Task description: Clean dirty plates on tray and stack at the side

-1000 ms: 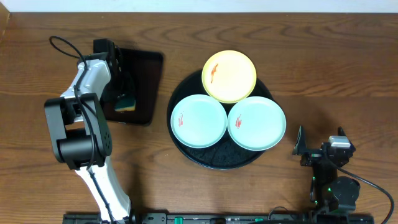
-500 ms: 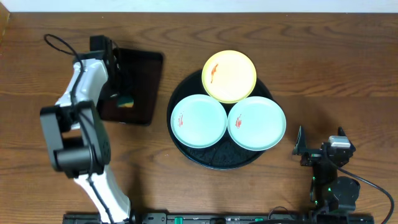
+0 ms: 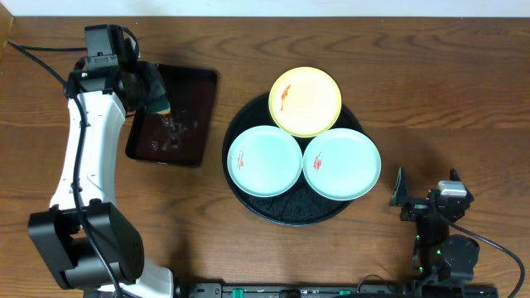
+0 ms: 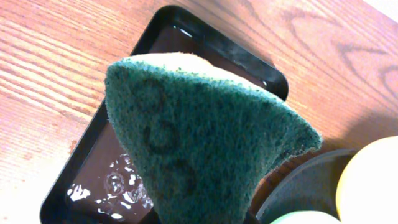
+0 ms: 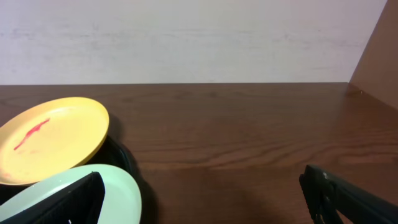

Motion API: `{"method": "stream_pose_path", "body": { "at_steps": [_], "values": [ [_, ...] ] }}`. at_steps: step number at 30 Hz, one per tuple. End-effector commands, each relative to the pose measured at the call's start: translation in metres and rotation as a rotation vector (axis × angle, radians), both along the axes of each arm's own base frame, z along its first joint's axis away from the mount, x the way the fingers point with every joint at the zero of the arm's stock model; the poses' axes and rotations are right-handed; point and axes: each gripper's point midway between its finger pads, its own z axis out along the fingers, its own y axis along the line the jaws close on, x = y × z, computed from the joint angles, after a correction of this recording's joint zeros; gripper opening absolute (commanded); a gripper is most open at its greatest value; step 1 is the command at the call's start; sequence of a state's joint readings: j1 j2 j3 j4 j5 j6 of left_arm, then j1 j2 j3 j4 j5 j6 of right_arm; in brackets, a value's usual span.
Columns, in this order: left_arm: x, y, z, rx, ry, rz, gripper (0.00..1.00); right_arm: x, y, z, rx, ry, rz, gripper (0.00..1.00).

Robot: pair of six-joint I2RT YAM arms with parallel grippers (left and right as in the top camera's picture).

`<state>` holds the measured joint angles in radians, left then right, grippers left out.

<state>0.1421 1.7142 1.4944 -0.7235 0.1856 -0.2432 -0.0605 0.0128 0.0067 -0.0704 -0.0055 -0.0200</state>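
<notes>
Three dirty plates lie on the round black tray (image 3: pixel 290 218): a yellow plate (image 3: pixel 305 101) at the back, a mint plate (image 3: pixel 264 161) front left and another mint plate (image 3: pixel 341 164) front right, each with red smears. My left gripper (image 3: pixel 149 88) is shut on a green scouring sponge (image 3: pixel 156 94), held above the rectangular tray's far left corner. In the left wrist view the sponge (image 4: pixel 205 130) fills the middle and hides the fingertips. My right gripper (image 3: pixel 426 189) stands open over the table right of the round tray, with nothing between its fingers (image 5: pixel 74 202).
The small rectangular black tray (image 3: pixel 178 124) left of the round tray holds water with bubbles (image 4: pixel 124 186). The right wrist view shows the yellow plate (image 5: pixel 50 140), a mint plate's edge (image 5: pixel 121 193) and bare wood up to a pale wall.
My left gripper closed on the sponge in the rectangular tray, lifted it and carried it toward the table's far edge. The water there now ripples. The right arm has not moved.
</notes>
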Motion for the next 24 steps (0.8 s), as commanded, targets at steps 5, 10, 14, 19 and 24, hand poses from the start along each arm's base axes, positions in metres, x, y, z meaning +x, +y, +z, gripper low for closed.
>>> {"method": "stream_pose_path", "body": {
  "at_steps": [5, 10, 14, 19, 24],
  "values": [
    [0.013, 0.001, 0.0, -0.024, -0.037, 0.022, 0.08, 0.0, 0.002, -0.001, -0.015, 0.002, 0.006, 0.99],
    [0.021, 0.002, -0.015, -0.024, -0.023, 0.023, 0.08, 0.0, 0.002, -0.001, -0.015, 0.002, 0.006, 0.99],
    [0.027, 0.003, -0.027, -0.023, -0.013, 0.024, 0.07, 0.0, 0.002, -0.001, -0.015, 0.002, 0.006, 0.99],
    [0.037, 0.004, -0.023, -0.021, -0.055, 0.022, 0.07, 0.0, 0.002, -0.001, -0.015, 0.002, 0.006, 0.99],
    [0.036, 0.004, -0.02, -0.056, -0.057, 0.075, 0.07, 0.0, 0.002, -0.001, -0.015, 0.002, 0.006, 0.99]
  ]
}}
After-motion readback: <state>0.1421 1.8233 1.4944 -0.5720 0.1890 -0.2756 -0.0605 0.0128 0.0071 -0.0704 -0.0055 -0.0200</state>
